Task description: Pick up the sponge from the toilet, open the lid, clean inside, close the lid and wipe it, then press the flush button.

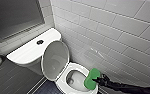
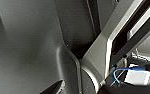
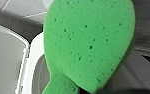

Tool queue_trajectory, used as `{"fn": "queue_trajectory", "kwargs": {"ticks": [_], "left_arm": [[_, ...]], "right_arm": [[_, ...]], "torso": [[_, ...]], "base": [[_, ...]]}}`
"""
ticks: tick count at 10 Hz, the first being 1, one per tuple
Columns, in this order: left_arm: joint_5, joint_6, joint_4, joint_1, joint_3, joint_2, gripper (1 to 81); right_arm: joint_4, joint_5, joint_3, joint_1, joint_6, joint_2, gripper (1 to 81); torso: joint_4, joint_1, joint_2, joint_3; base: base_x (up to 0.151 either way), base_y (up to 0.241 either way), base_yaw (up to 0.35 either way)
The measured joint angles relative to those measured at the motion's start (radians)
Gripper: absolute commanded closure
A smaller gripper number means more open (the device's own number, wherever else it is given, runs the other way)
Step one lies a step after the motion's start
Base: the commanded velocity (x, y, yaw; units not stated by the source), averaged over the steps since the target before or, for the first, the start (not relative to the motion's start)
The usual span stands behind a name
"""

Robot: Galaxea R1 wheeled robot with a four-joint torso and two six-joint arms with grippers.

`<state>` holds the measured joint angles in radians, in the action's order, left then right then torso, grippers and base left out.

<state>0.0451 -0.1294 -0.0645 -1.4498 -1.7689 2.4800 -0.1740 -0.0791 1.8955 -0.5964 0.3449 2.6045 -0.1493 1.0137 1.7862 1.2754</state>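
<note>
Right, the bright green figure-eight-shaped foam sponge (image 1: 92,78) is clamped in the right pincer (image 1: 97,80), on a black arm that enters the head view from the lower right. The sponge sits over the right front rim of the white glossy ceramic toilet (image 1: 61,81), overlapping the seat edge; can't tell if it touches. In the head view its long axis runs diagonally, lower end toward the bowl, upper end toward the pale tiled wall (image 1: 116,30). In the right wrist view the sponge (image 3: 91,42) shows its pitted broad face, wide end away from the grip, narrowing toward it. The white oval lid (image 1: 55,58) stands raised against the tank. The small round dark flush button (image 1: 40,42) sits mid tank top, well apart from the sponge. Left pincer: open; can't tell how far.
</note>
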Motion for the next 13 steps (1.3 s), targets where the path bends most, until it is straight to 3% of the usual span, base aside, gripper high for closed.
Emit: {"fn": "queue_trajectory", "kwargs": {"ticks": [4,13], "left_arm": [[0.000,0.000,0.000,0.000,0.000,0.000,1.0],[0.005,0.000,0.000,0.000,0.002,0.002,1.0]], "right_arm": [[-0.009,-0.069,-0.106,-0.077,0.016,-0.107,81.1],[0.012,-0.047,-0.419,-0.225,0.009,-0.440,81.1]], "torso": [[0.000,0.000,0.000,0.000],[0.000,0.000,0.000,0.000]], "base": [[0.000,0.000,0.000],[0.000,0.000,0.000]]}}
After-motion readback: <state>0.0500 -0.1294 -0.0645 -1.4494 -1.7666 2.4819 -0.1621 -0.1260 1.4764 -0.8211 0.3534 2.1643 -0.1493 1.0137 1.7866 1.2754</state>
